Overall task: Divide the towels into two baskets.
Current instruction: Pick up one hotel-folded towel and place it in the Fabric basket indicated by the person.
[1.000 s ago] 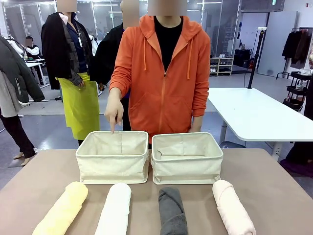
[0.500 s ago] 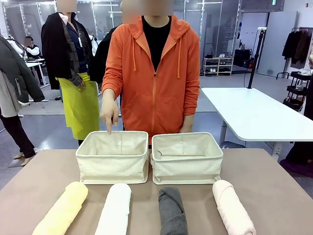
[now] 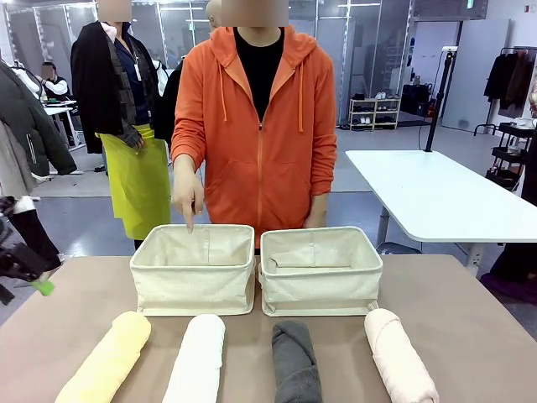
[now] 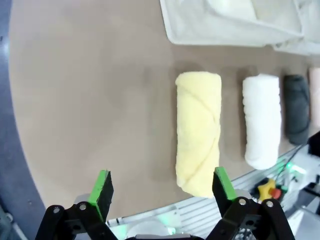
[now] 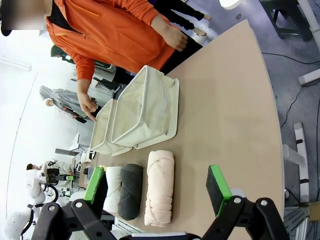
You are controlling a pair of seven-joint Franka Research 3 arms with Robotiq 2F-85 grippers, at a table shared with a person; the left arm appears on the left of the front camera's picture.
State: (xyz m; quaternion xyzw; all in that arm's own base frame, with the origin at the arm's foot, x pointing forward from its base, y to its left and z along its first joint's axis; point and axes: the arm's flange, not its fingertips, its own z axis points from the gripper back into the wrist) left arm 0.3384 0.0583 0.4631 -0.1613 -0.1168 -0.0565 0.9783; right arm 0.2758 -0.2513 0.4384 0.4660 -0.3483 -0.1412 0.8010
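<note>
Left gripper (image 4: 161, 174) is released, jaws spread wide with nothing between the pads. It hangs over the table (image 3: 470, 302) near the front-left corner. The yellow towel (image 4: 198, 132) lies just ahead of it, off-centre toward one finger and not touched. What's new: in the front view this gripper has come into picture at the left edge, where a second ago no arm showed, so we judge the reach for the first roll is starting. Right gripper (image 5: 156, 170) is also released and empty, up above the table's right end and looking down past the pink towel (image 5: 160, 187). We see no sign it has moved. All four rolls lie where they were, in a row along the near edge and apart from each other: yellow, then the white towel (image 3: 197, 357), the dark grey towel (image 3: 294, 361) and the pink one. Behind them the left basket (image 3: 193, 285) and right basket (image 3: 320, 285) stand side by side, nearly touching, both empty. The person in the orange hoodie has shifted a little toward the left. The person's hand (image 3: 188, 191) still points a finger down at the far rim of the left basket. We read that as marking where the first towel should go. No towel has been sorted yet, and the yellow one, nearest the left gripper, looks like the likely first pick.
</note>
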